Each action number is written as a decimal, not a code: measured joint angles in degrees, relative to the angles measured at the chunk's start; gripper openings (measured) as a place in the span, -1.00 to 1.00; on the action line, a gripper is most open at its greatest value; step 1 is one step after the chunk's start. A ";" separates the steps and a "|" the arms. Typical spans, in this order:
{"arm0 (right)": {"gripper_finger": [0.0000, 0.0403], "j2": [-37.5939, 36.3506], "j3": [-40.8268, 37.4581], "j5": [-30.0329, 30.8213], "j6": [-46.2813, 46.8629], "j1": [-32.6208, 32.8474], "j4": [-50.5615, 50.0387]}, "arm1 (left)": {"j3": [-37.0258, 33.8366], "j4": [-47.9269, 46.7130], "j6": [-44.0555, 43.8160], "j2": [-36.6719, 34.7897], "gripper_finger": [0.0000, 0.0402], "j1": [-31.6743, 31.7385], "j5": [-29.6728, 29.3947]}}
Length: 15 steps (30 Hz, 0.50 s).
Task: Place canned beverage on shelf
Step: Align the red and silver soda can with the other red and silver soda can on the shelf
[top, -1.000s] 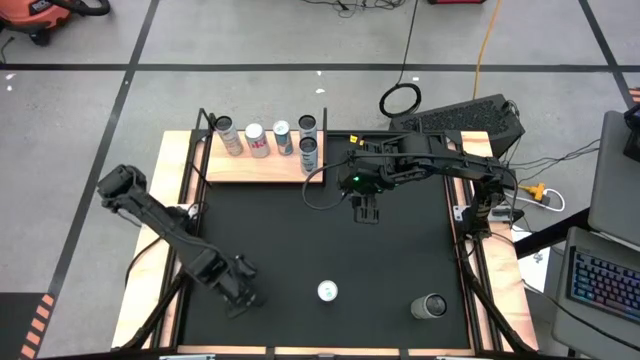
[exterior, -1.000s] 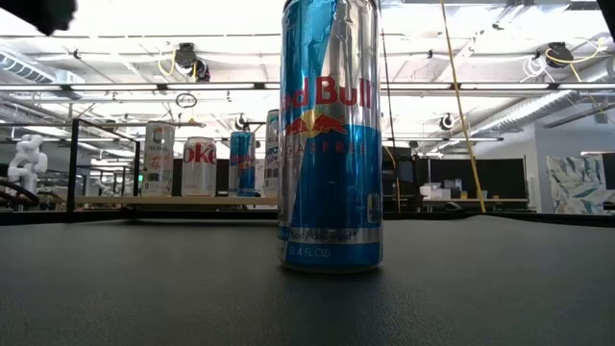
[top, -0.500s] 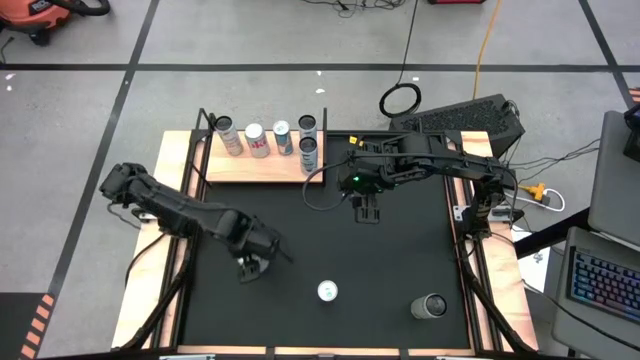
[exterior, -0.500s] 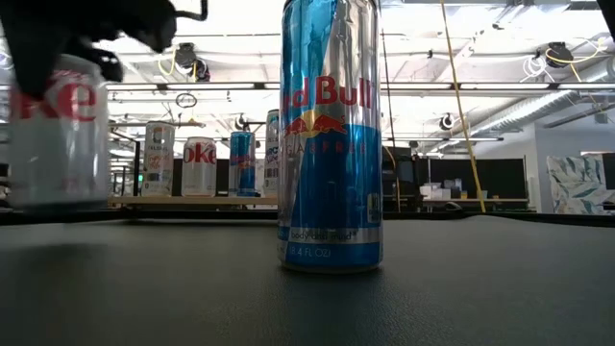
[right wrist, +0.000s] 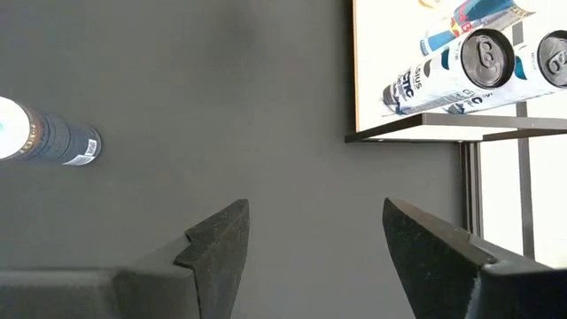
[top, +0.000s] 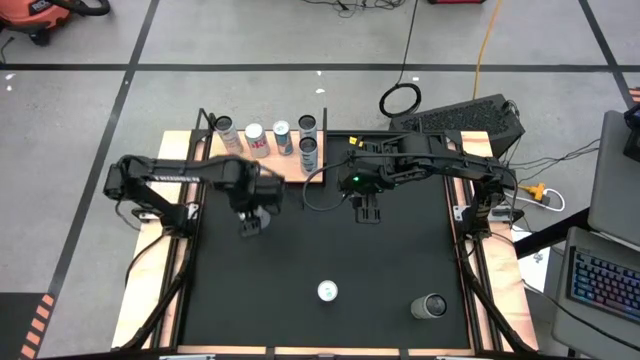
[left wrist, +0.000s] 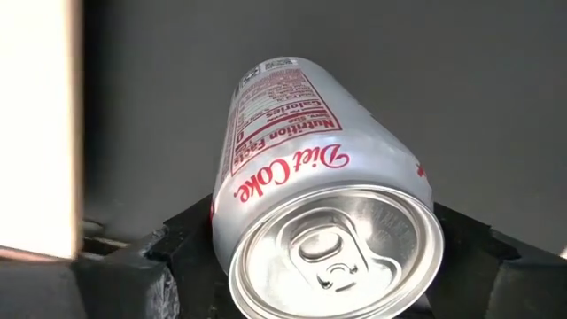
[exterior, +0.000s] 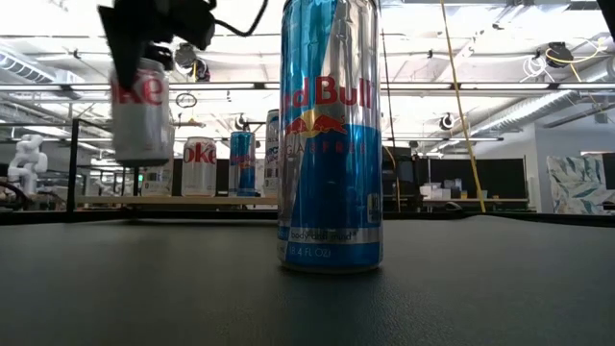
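The left gripper (top: 250, 222) holds a silver Diet Coke can (left wrist: 314, 190) up in the air above the black mat (top: 320, 250). Its two dark fingers (left wrist: 159, 275) press on both sides of the can, near the top. The can hangs upright, with nothing under it. It is just in front of the shelf (top: 262, 162), near the shelf's left half, but not on it yet.

The shelf is a light wood board at the back left of the mat, with thin black posts at its corners. Four cans (top: 270, 140) stand on it in a row, with one more near the front right corner.

The right gripper (top: 367, 212) hangs over the mat to the right of the shelf. Its fingers (right wrist: 217, 239) are apart and hold nothing.

A tall blue and silver Red Bull can (exterior: 331, 135) stands upright on the mat near the front edge. A dark can (top: 432, 305) stands upright near the front right corner of the mat.
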 joint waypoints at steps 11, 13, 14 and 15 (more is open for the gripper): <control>0.19 0.00 0.00 0.00 1.19 -0.01 0.00 | 3.59 -1.14 17.49 0.00 0.46 17.88 -2.74; 0.19 0.00 0.00 0.00 2.22 -0.01 0.00 | 3.98 -1.07 20.23 0.00 0.46 21.07 -2.90; 0.19 0.00 0.00 0.00 2.63 0.01 0.00 | 4.14 -1.12 21.53 0.06 0.46 22.59 -3.01; 0.19 0.00 0.00 0.00 2.93 -0.01 0.00 | 4.38 -1.18 22.66 0.20 0.46 24.01 -3.13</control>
